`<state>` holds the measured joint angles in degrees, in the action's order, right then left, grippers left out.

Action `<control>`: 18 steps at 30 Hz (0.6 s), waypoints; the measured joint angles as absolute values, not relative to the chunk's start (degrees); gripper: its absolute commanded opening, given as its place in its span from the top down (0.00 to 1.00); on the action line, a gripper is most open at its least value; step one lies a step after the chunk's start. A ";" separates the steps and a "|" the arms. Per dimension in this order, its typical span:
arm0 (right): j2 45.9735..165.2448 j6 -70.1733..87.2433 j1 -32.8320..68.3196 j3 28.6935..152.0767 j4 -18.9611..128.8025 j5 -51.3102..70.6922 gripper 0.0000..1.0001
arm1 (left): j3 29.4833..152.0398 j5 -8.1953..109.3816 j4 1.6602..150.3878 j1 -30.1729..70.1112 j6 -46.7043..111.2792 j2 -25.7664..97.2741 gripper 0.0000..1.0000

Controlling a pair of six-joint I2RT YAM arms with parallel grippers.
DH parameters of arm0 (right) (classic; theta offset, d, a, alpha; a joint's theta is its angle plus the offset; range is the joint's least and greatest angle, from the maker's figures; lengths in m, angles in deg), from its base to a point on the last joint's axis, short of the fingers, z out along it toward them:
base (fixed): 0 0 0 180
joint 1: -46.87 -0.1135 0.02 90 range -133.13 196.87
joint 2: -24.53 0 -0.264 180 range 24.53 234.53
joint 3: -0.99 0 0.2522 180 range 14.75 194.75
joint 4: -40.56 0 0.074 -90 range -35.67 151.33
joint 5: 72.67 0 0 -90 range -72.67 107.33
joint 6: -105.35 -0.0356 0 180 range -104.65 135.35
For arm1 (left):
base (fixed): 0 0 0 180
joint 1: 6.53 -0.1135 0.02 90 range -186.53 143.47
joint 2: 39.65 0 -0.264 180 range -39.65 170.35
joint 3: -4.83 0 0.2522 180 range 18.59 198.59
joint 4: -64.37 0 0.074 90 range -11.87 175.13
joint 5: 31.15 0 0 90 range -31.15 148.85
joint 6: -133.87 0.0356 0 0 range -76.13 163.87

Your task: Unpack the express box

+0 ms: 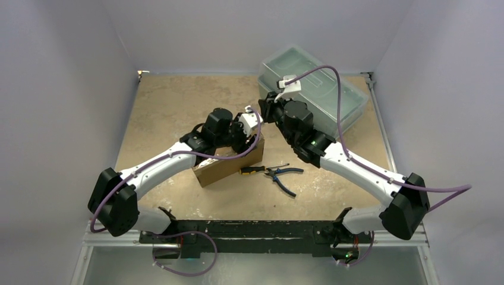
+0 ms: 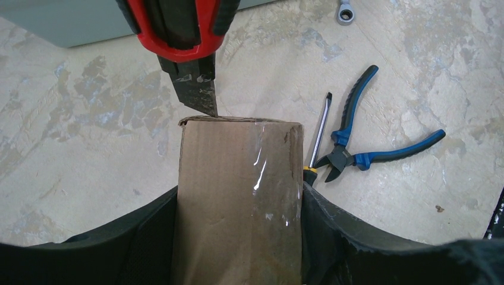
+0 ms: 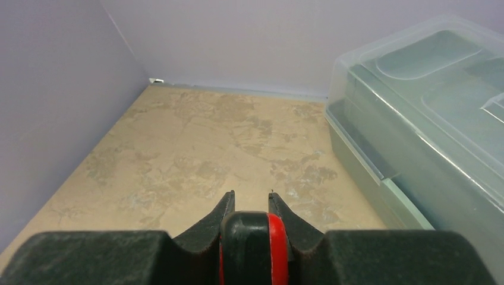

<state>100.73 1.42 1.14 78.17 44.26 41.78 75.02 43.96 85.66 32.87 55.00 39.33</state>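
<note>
The express box (image 1: 229, 167) is a small brown cardboard mailer with clear tape, held up over mid-table. My left gripper (image 1: 242, 141) is shut on it across its width; in the left wrist view the box (image 2: 238, 178) fills the gap between the black fingers (image 2: 148, 237) of that gripper (image 2: 241, 205). My right gripper (image 1: 266, 111) is shut on a red and black utility knife (image 2: 178, 24). The blade tip (image 2: 202, 95) touches the box's far edge near its left corner. In the right wrist view the knife handle (image 3: 254, 243) sits between the fingers of the right gripper (image 3: 251, 199).
A translucent grey-green plastic toolbox (image 1: 315, 89) stands at the back right, close beside the right wrist (image 3: 428, 119). Blue-handled pliers (image 1: 284, 174) (image 2: 368, 145) and a screwdriver (image 1: 261, 169) (image 2: 320, 136) lie just right of the box. A small wrench head (image 2: 345, 10) lies further off.
</note>
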 measured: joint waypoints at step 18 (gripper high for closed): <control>101.37 1.53 1.20 78.02 44.00 41.54 1.00 | 74.99 44.00 85.66 32.87 54.98 39.28 0.45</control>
<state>101.37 1.53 1.20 78.02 44.00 41.54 74.99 44.00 85.66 32.87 54.98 39.28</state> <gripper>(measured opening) 0.254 0.608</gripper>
